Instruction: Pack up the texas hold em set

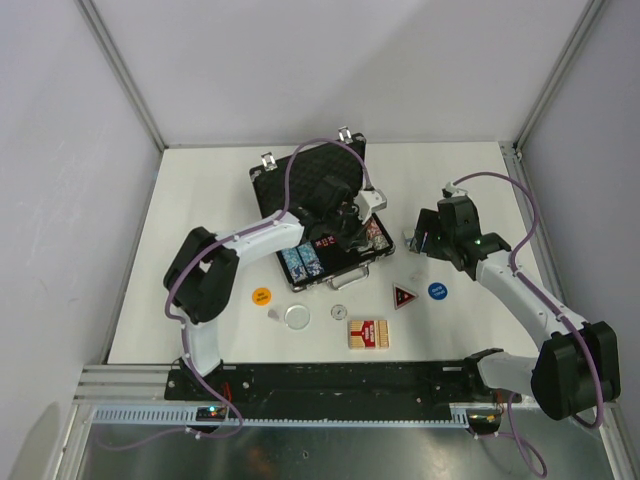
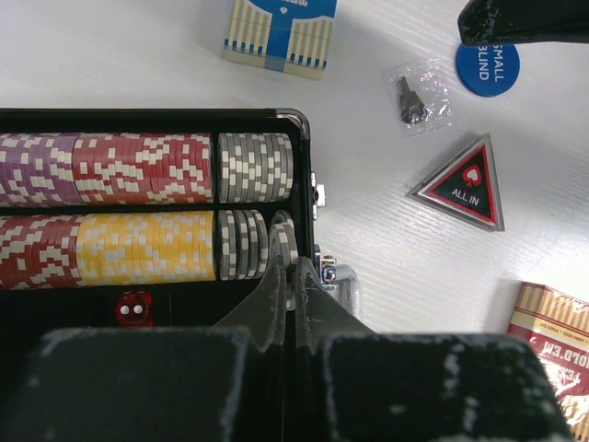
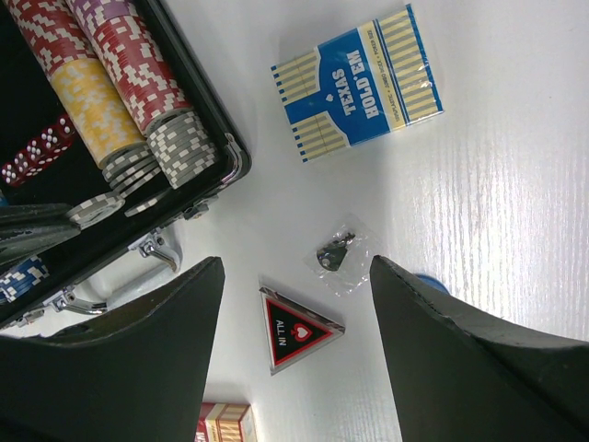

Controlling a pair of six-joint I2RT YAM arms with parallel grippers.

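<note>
Blue round plastic button (image 3: 428,282) mostly hidden behind a finger of right gripper (image 3: 296,267). Red-and-cream card box (image 3: 225,424) cut by bottom edge. Left wrist view: red translucent die (image 2: 134,309) half hidden by left gripper (image 2: 290,269); blue striped card box (image 2: 279,32) cut at top edge.

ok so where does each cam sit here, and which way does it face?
Top external: above and behind the bases, looking down on the table and open case; left arm and right arm both show.
Left wrist: on the left arm, looking down past the shut left gripper into the chip rows.
Right wrist: on the right arm, looking down beside the case; the open right gripper frames the ALL IN triangle.
Shared: both wrist views catch the triangle, bagged key and blue card box.
</note>
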